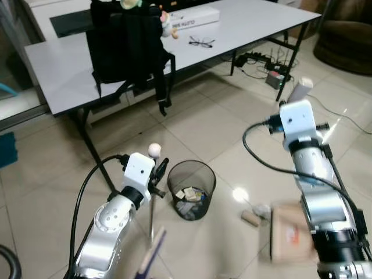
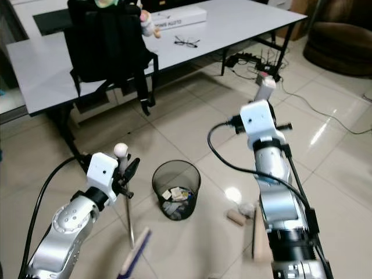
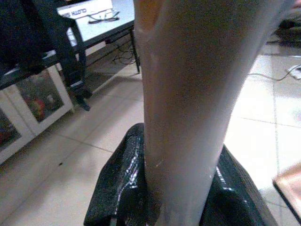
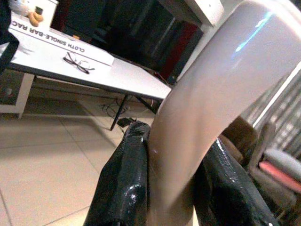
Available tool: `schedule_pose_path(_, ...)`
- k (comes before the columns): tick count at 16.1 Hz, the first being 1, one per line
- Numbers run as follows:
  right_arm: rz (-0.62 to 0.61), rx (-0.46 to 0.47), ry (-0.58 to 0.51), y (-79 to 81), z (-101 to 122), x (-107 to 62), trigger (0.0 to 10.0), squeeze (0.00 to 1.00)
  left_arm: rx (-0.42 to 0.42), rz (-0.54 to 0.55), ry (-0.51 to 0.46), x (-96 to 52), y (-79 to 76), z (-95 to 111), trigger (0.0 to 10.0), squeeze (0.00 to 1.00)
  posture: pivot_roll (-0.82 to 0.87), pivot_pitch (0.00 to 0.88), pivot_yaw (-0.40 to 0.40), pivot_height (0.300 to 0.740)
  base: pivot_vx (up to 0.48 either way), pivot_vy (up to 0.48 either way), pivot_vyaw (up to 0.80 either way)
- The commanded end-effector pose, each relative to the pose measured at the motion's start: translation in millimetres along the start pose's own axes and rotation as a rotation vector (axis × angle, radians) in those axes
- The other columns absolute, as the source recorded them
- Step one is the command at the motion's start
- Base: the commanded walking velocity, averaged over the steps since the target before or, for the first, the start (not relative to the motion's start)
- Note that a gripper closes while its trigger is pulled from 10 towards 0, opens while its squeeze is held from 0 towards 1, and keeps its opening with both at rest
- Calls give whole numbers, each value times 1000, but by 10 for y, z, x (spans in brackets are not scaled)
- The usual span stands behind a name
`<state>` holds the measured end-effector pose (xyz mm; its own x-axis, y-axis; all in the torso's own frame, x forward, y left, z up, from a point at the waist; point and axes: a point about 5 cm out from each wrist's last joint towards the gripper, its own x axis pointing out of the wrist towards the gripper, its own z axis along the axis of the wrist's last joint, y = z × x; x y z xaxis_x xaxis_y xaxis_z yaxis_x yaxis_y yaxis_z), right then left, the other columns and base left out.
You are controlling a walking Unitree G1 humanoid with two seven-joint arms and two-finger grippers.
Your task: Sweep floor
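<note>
We see the broom point(image 2: 132, 247) standing left of the wire bin point(image 2: 176, 189), bristles on the tiled floor point(image 1: 221, 116), its handle clamped in our left pincer point(image 1: 156, 168). Our right pincer point(image 2: 264, 87) is closed round the dustpan point(image 1: 290, 238) handle, the pan low beside a cardboard tube point(image 1: 251, 218) and crumpled scraps. We judge sweeping is underway; next, draw the bristles toward the pan.

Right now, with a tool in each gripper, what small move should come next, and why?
Probably sweep the broom in the left gripper toward the litter beside the mesh bin. The right gripper holds the dustpan close behind that litter, so a short push should carry it in.
</note>
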<state>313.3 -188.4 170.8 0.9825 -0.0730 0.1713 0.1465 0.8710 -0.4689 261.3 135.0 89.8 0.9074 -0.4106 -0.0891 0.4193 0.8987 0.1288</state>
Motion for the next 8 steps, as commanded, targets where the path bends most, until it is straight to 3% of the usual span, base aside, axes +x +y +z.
schedule_pose_path(1, -24, 46, -46, -12, 133, -11, 10000, 0, 20, -3, -23, 2, 33, 57, 10000, 0, -120, 0, 47, 740, 0, 0, -800)
schedule_pose_path(4, 2, 106, 28, 152, 7, -133, 10000, 0, 27, 4, -22, -22, 22, 36, 10000, 0, -121, 0, 41, 740, 0, 0, -800)
schedule_pose_path(8, -16, 210, 108, 217, -89, -202, 10000, 0, 68, 86, 17, -81, 75, -35, 10000, 0, -108, 0, 25, 740, 0, 0, -800)
